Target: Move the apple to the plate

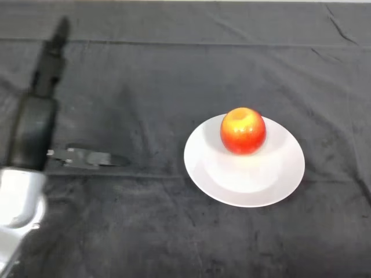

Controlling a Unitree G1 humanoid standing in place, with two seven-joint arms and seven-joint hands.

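A red and yellow apple (pixel 243 130) sits upright on a white round plate (pixel 204 174), toward the plate's far side, right of the table's middle. My left hand (pixel 35 130) is at the far left of the view, well apart from the plate. Its fingers (pixel 51 55) are straight and point away from me, its thumb (pixel 87 157) sticks out to the right, and it holds nothing. The silver-grey forearm (pixel 20 200) comes in from the lower left.
The table is covered by a dark cloth (pixel 145 226) with a few creases at the back right. The table's far edge runs along the top of the view.
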